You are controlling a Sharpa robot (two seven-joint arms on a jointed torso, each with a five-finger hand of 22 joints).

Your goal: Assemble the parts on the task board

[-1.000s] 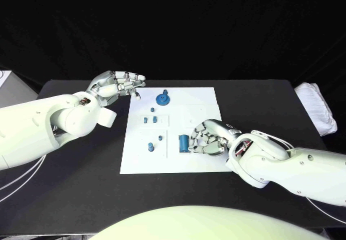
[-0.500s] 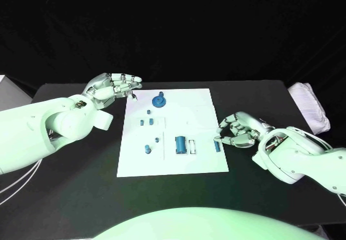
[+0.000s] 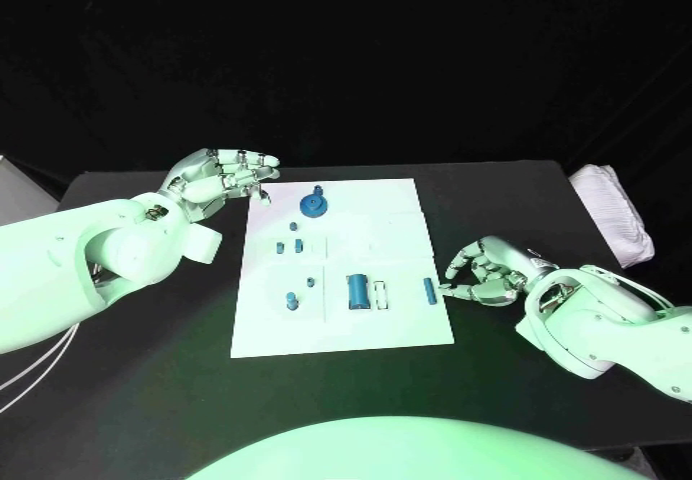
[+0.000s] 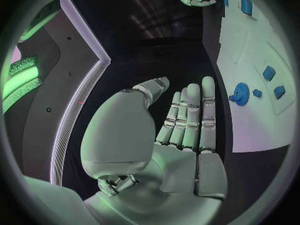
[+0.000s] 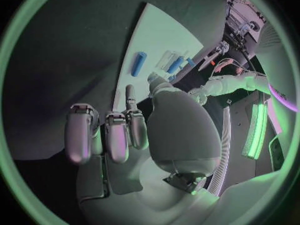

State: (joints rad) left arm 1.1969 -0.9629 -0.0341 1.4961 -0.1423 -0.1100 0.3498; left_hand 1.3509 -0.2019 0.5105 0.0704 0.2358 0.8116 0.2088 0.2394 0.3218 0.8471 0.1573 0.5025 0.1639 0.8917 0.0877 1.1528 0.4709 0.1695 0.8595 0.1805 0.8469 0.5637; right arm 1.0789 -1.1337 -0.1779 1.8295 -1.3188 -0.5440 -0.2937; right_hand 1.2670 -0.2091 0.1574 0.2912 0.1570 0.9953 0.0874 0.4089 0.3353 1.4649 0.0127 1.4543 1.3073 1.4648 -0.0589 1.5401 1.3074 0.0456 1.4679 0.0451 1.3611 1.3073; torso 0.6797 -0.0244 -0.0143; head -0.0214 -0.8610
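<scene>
The white task board (image 3: 389, 235) lies mid-table. On it are a round blue part (image 3: 315, 204) at the far end, several small blue pieces (image 3: 299, 245) down its left half, a blue cylinder (image 3: 358, 290) beside a white piece (image 3: 381, 293), and a blue peg (image 3: 428, 290) lying flat near its right edge. My right hand (image 3: 488, 270) hangs just off that edge, close to the peg, fingers loosely curled and holding nothing; the right wrist view shows the peg (image 5: 139, 63) apart from my fingers (image 5: 115, 135). My left hand (image 3: 224, 175) hovers off the board's far left corner, empty, fingers (image 4: 190, 115) straight.
A folded white cloth (image 3: 606, 208) lies at the table's right edge. A pale box corner (image 3: 12, 175) shows at the far left. Bare black table (image 3: 144, 330) surrounds the board on all sides.
My right hand has drawn back off the board to the right, leaving the blue peg lying near the board's right edge. My left hand has kept its place.
</scene>
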